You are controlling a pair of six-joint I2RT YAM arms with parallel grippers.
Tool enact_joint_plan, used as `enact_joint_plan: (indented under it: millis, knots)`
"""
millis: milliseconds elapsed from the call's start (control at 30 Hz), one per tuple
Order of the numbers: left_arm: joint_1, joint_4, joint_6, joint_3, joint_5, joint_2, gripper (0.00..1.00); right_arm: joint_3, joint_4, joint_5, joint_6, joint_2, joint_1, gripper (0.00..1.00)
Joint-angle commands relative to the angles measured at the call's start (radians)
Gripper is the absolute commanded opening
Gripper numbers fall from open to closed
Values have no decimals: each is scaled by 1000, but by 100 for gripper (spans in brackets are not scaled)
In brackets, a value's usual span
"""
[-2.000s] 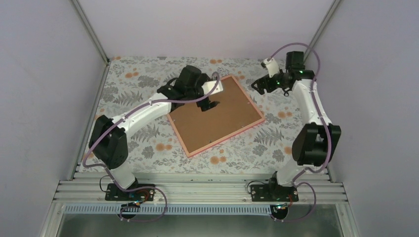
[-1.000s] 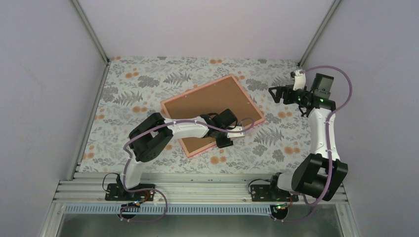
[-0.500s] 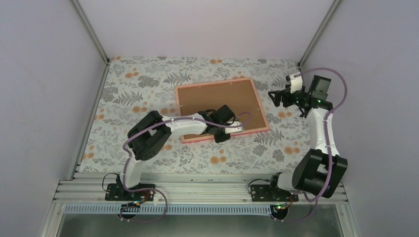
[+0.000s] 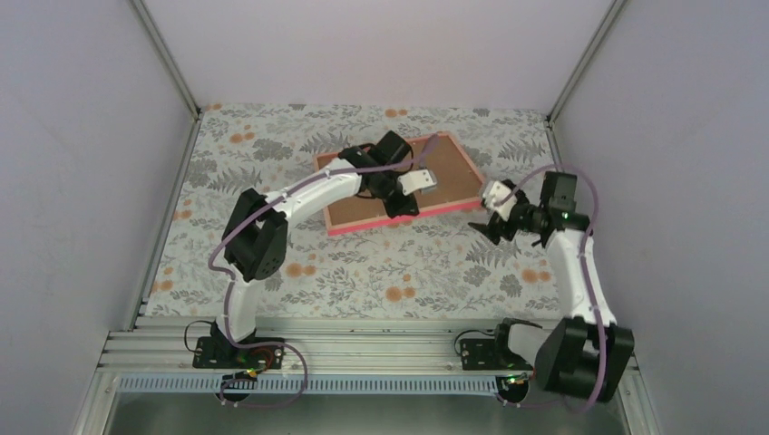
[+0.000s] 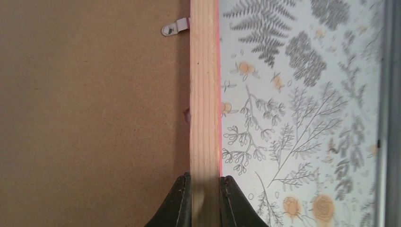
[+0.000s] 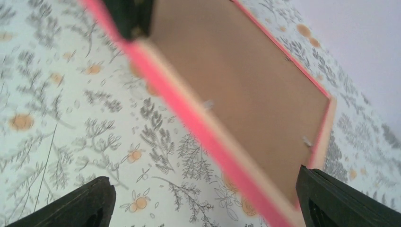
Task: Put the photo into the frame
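Frame is lying back-side up around the far middle of the desk. A brown backing board fills it, and small metal tabs pin the board in. No sign of the photo in any view, so I can't say where it is.

Going left to right: the left fingers are pinched tight on the near rail, one on the board side and one on the pink outer edge. Bare wood runs straight out between them. The near side looks tipped up a little, though I wouldn't swear to it.

The right fingers are spread wide and holding nothing, hanging over the desk just off the frame's near right corner.

Handling-wise, my guess is it's stiff and fairly light, but broad. A single pinch on one thin rail will probably let it swing or twist. The painted edge may be slick, and any pane inside would be the fragile bit.

I'd grab mid-rail, clear of the tabs, and get a second hold on the right side before moving it far.
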Motion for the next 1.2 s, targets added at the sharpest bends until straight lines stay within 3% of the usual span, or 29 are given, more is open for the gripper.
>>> enact_joint_plan:
  millis: [0,167,333,433,700,867,967,1033,1100,1167]
  knots:
    - [36,-139,9,187,173,11,2,-147,112,52,-292,-146,40,93]
    - [52,-251,51,324,213,61,2,-222,276,152,-358,-178,113,94]
    - [55,-287,67,352,230,67,2,-201,390,231,-325,-134,183,94]
    - [59,-299,70,367,240,72,2,-178,394,242,-331,-106,204,89]
    - [92,-433,101,531,316,101,3,-169,426,303,-389,-77,260,51]
    - [100,-487,148,583,293,89,2,-109,398,329,-368,-69,289,26]
    - [101,-511,173,608,212,70,4,-64,360,351,-356,-57,310,12]
    - [106,-542,202,636,129,49,24,-24,323,358,-340,-55,322,7]
    - [107,-527,228,614,33,-6,54,15,270,354,-328,-55,331,4]
    - [98,-462,263,531,-54,-89,73,49,234,345,-315,-54,339,4]
